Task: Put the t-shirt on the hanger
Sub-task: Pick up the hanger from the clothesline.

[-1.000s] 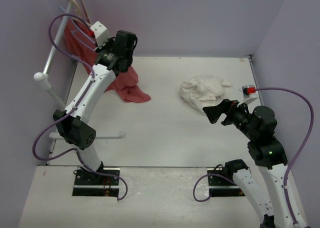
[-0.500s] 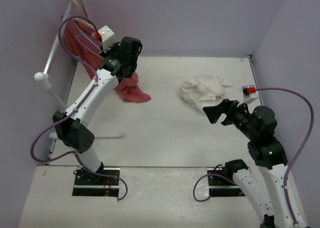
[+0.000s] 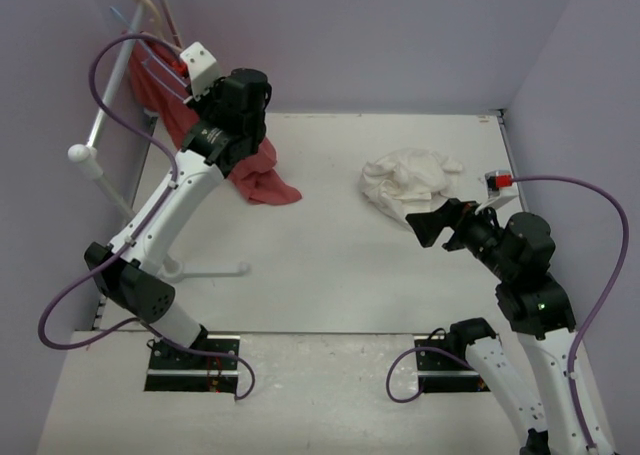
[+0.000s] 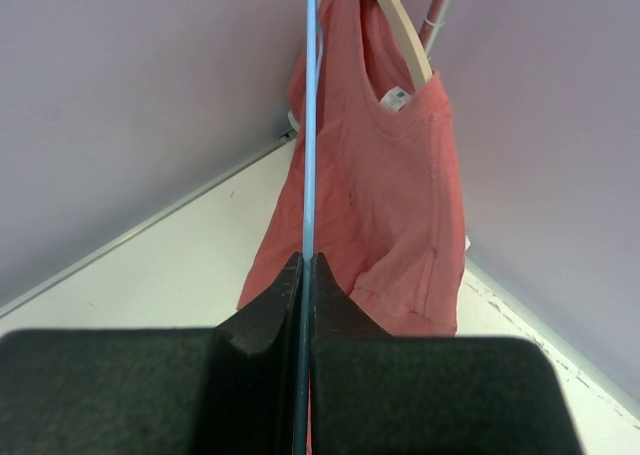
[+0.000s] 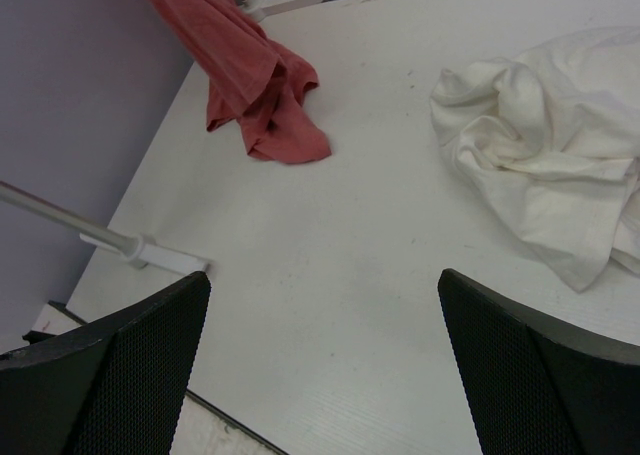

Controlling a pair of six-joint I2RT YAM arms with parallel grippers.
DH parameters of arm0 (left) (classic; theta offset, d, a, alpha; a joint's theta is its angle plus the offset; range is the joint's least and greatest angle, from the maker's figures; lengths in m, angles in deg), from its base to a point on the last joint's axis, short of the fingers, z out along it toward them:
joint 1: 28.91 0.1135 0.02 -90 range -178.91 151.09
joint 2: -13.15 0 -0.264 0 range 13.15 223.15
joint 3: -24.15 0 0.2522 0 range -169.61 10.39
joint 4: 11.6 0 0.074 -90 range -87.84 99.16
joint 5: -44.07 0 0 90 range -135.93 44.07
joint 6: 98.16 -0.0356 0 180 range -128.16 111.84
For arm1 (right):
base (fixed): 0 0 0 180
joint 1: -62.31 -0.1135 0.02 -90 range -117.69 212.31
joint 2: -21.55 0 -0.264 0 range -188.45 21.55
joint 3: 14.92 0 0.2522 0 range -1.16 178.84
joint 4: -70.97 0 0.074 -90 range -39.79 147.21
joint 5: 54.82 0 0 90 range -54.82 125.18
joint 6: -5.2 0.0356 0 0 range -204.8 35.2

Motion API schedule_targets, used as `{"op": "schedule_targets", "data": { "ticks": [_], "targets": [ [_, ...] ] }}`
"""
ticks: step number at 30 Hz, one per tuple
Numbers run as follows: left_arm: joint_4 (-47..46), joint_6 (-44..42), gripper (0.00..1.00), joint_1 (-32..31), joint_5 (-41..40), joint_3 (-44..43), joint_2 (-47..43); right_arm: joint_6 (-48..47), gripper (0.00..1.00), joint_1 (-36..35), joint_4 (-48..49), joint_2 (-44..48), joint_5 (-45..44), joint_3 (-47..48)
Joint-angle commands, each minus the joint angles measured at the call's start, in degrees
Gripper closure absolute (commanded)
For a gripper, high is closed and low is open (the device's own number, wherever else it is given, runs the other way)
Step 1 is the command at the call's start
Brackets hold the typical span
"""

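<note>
My left gripper (image 4: 305,265) is pinched tight on the thin light-blue wire hanger (image 4: 309,125), and the wire runs straight up from between my two black fingers. Over the last second this arm has been working at the far-left corner of the white worktop (image 3: 320,265). The wrist swung a little toward the middle, then came back toward the white clothes rail (image 3: 100,115), and my elbow has dropped out toward the left edge. I read this as tugging the hanger free of the rail, but I cannot tell from these views whether its hook has come off yet. Just behind the wire hangs the red t-shirt (image 4: 390,195) on its pale wooden hanger (image 4: 400,25), with its hem trailing onto the worktop.

My right gripper (image 5: 323,275) has not moved in that time. It hangs with its fingers spread wide and nothing between them, near the right edge. The crumpled cream-white cloth t-shirt (image 3: 410,180) lies just beyond it, toward the far-right corner, untouched.

So the hanger is in hand but well apart from the shirt. I judge the task to be at an early stage, since the hanger has yet to be carried across the worktop.
</note>
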Motion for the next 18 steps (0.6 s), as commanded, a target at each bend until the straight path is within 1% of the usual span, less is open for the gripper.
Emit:
{"op": "schedule_targets", "data": {
  "ticks": [1,3,5,11,14,18],
  "targets": [
    [-6.0,-3.2,1.00,0.5,-1.5,1.4,-0.7,0.4,0.01,-0.3,2.3,0.6,1.6,0.0],
    [-4.2,-1.1,1.00,0.7,-1.4,2.3,-0.4,0.4,0.01,-0.2,2.2,0.7,1.6,0.1],
    [-4.2,-0.8,1.00,0.5,-0.8,3.2,-0.4,0.4,0.01,-0.3,2.0,0.6,1.5,0.3],
    [-12.5,-10.6,1.00,-0.7,1.6,2.9,-0.5,0.3,0.01,-0.3,1.8,0.9,1.5,0.2],
    [-12.9,-12.6,1.00,-1.8,-0.2,2.4,-1.0,0.4,0.01,-0.3,2.1,0.8,1.6,0.1],
    [-12.7,-12.6,1.00,-2.4,-0.1,3.3,-3.0,0.5,0.01,-0.3,2.0,0.7,1.8,0.4]
  ]
}}
